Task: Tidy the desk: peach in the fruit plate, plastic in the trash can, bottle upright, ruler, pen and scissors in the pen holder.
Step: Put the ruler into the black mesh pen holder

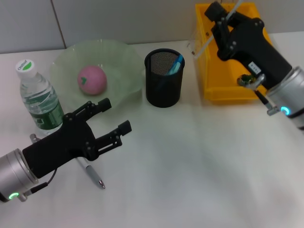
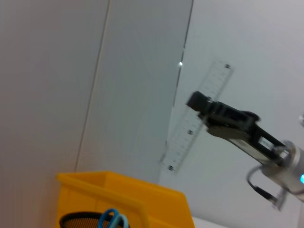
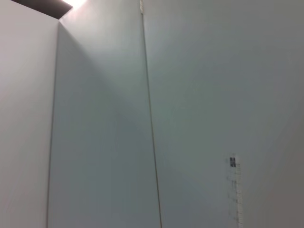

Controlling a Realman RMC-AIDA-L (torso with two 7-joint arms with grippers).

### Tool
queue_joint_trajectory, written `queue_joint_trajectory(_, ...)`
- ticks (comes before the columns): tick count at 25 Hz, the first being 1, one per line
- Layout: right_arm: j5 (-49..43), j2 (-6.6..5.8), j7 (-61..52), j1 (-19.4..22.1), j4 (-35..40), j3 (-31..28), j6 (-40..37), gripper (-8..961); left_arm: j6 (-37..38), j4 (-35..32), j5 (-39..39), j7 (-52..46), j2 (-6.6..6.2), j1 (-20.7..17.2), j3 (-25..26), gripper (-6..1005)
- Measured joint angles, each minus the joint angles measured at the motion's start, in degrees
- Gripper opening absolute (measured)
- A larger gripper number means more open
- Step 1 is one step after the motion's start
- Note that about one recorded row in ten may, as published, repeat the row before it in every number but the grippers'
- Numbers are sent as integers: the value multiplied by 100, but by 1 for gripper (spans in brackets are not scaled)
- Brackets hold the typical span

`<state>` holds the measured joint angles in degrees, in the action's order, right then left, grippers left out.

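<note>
Peach (image 1: 91,80) sits in the fruit plate (image 1: 124,57), bottle (image 1: 39,99) upright, scissors (image 1: 175,64) in the pen holder (image 1: 164,84). Right gripper (image 1: 219,14) holds the ruler (image 2: 195,116) aloft above the trash can (image 1: 205,71). Left gripper (image 1: 115,116), fingers wide, hovers over the pen (image 1: 93,175) lying on the bench (image 1: 190,166).

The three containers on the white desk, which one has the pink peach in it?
The wide pale green glass bowl with the wavy rim holds the pink round peach. The black wire-mesh cup holds light blue scissors, and the yellow plastic bin stands farthest right.

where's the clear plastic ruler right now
The clear plastic ruler is held up in the air by the right gripper, above the yellow plastic trash can, right of the black mesh pen holder.
</note>
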<state>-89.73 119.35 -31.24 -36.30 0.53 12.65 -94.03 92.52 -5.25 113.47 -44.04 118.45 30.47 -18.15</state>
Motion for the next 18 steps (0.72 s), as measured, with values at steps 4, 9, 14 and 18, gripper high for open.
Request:
queue_joint_trajectory(4, -39, -10, -1047, -164, 601, 100, 458, 10, -4, -146, -1, -49, 5, -18, -208, 816)
queue_joint_trajectory(9, -49, -20, -2366, -398, 1327, 658, 1157, 9, -10, -133, -1, 35, 20, -60, -251, 816)
queue_joint_trajectory(14, -52, -34, -3440, -593, 1902, 1525, 2036, 9, -24, -118, -1, 58, 29, -68, -312, 816)
queue_joint_trajectory(18, -46, -36, -3776, -686, 2087, 1982, 2399, 10, -32, -88, -2, 164, 29, -68, -342, 815)
